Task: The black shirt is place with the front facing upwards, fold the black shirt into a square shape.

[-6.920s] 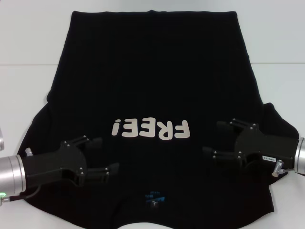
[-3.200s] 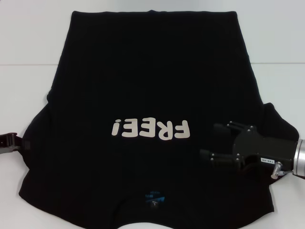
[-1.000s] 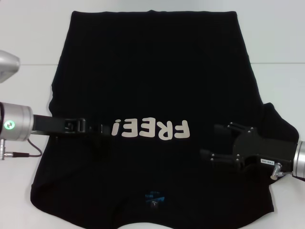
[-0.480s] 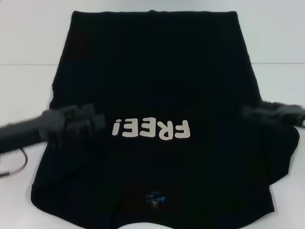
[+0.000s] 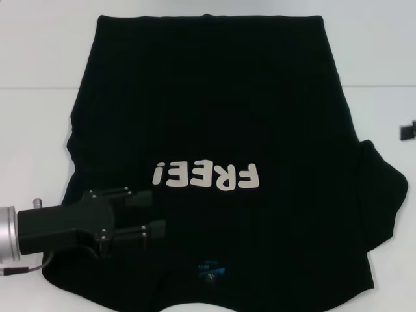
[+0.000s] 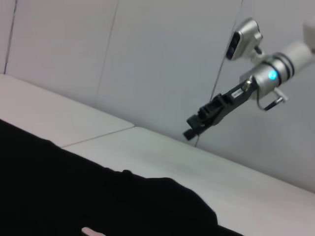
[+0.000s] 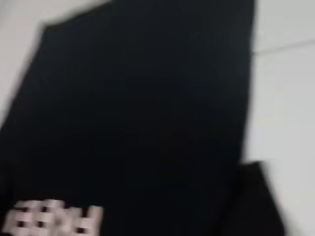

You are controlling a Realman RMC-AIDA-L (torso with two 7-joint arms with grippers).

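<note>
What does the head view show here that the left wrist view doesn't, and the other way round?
Only the head view shows the left hand, open over the near left part of the black shirt, the whole "FREE!" lettering and the blue neck label. Only the left wrist view shows the right hand whole, raised off the white table against a grey wall. Both show the shirt and table.

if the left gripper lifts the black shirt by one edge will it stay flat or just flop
Probably flop: the black shirt lies limp on the table, and its sleeve already bunches in soft folds. It looks like thin fabric, so likely light for its size. It would likely drape from the open left gripper rather than keep its shape; dragging may wrinkle it.
</note>
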